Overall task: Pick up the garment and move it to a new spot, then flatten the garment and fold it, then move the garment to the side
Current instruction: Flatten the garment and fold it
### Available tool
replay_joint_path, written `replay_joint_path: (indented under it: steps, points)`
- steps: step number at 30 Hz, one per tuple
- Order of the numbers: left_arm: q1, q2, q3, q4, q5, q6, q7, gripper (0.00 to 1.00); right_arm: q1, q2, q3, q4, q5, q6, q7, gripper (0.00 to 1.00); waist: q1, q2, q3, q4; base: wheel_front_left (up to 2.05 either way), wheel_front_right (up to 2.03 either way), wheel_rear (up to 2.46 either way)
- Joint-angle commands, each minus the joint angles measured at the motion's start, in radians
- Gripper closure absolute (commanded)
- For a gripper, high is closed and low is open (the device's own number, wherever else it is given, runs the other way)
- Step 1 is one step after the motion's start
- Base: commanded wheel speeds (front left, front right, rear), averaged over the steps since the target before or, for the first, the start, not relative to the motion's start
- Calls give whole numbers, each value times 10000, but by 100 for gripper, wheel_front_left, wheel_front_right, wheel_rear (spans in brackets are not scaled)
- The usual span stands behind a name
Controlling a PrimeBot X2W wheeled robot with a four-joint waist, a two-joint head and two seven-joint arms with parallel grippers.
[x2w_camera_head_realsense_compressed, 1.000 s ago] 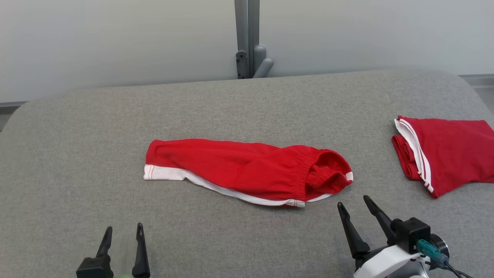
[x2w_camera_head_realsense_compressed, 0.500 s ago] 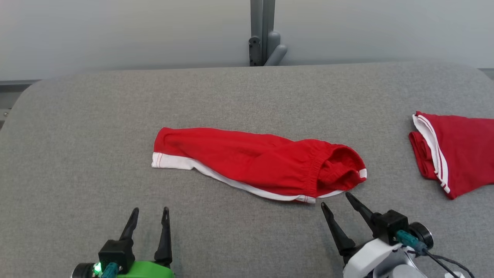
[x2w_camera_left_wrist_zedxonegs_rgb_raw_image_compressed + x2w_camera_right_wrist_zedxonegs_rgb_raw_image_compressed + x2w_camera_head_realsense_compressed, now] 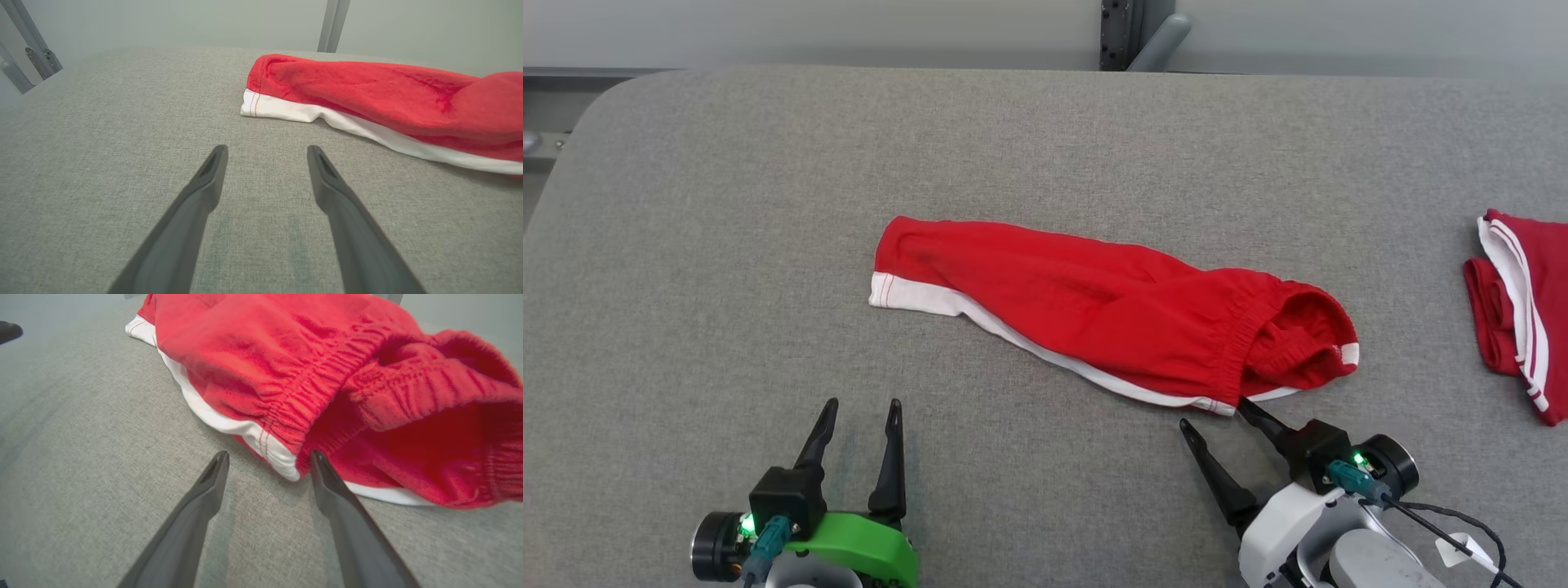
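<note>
Red, soft-looking knit: that's the garment (image 3: 1111, 314), stretched out across the middle of the grey woven table (image 3: 727, 245). It's a long tube shape, running from a flat white hem band (image 3: 907, 294) at the left end to a gathered, puckered elastic waistband (image 3: 1241, 343) gaping open at the right. White trim with red stitching edges its near side. Right gripper (image 3: 1215, 412) is down at that waistband corner, dark tapered fingers spread wide, one tip right at the trim; touching or not, I can't tell. Left gripper (image 3: 863, 403) hovers over bare table near the hem end, fingers parted, nothing between them. Far right, a second red piece (image 3: 1515, 302) with white stripes lies folded, well apart
</note>
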Motion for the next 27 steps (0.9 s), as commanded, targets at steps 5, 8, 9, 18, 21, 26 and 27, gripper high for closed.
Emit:
replay_joint_path:
  steps: [5,8,9,18,21,26,27]
  points:
    - [-382,30,-94,-27,-136,68,3,0,-357,-177,341,-5,98,-16,-29,94,0,61,404,139,0,0,0]
    - [-470,32,-61,40,-187,-38,3,0,-376,-362,349,-263,176,-16,-29,100,0,61,500,28,0,0,0]
    - [-520,29,-49,72,-230,-92,3,0,-324,-440,323,-356,206,-16,-29,100,0,61,517,-28,0,0,0]
    - [-804,30,228,567,-498,-549,3,0,219,-1391,530,-1213,587,-16,-29,100,0,61,605,-730,0,0,0]
    - [-891,30,289,654,-531,-707,3,0,325,-1601,637,-1274,781,-16,-29,100,0,61,689,-926,0,0,0]
    - [-1245,33,448,1320,-399,-864,4,0,141,-1757,811,-1607,1083,-16,-29,100,0,61,850,-1192,0,0,0]
    - [-1334,33,474,1460,-375,-862,2,0,105,-1748,820,-1691,1132,-16,-29,100,0,61,863,-1235,0,0,0]
